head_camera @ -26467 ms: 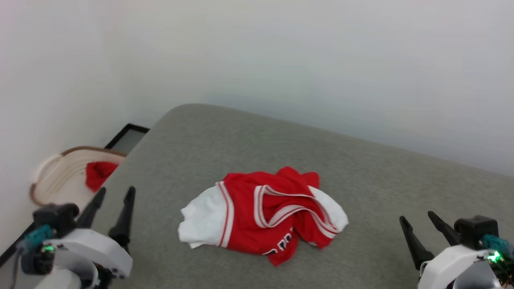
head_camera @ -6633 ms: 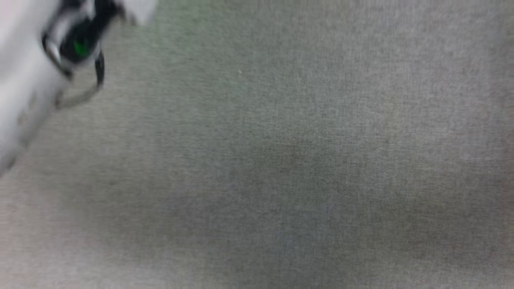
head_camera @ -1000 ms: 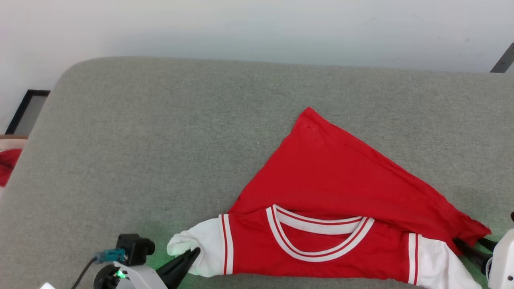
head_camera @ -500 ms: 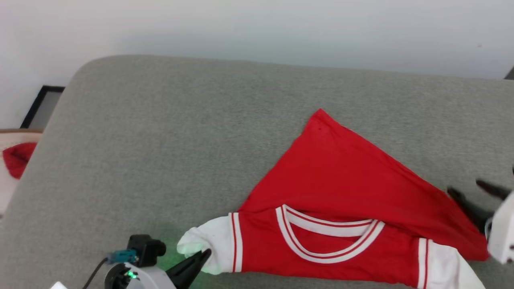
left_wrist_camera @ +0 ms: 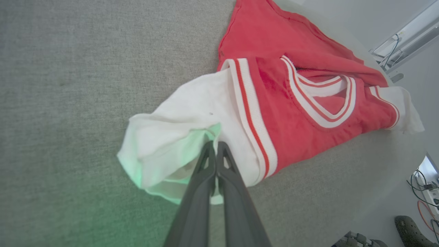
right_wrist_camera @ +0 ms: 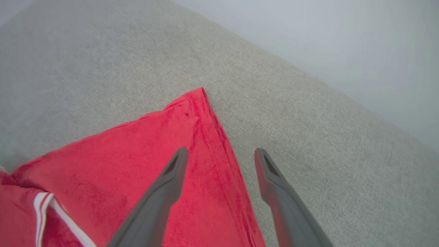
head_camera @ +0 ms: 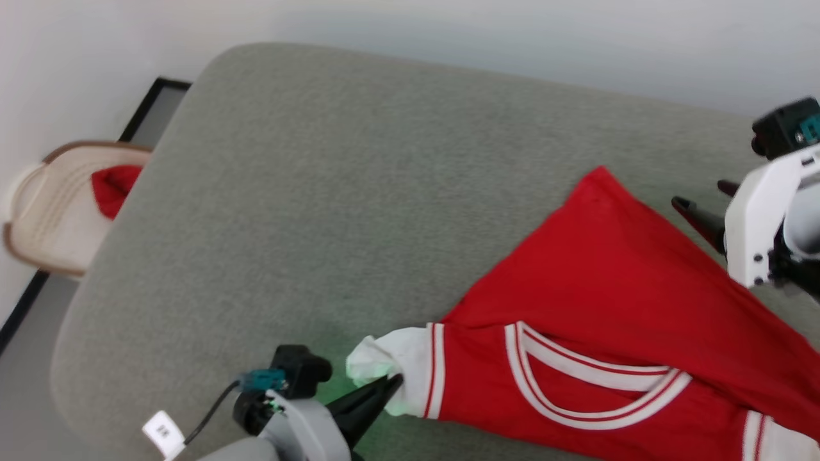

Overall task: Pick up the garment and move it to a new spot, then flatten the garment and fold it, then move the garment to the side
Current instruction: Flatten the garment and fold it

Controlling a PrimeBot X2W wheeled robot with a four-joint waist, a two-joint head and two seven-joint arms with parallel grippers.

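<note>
The left hand (left_wrist_camera: 216,144) is clenched on a white sleeve of the red striped-collar jersey (head_camera: 615,282) lying on the grey fabric surface (head_camera: 320,192). The right hand (right_wrist_camera: 221,150) hangs released over the jersey's far hem.

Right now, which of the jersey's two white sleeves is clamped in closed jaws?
The sleeve nearer the robot's left, pinched by the left gripper. The other sleeve lies free on the right side of the jersey.
</note>
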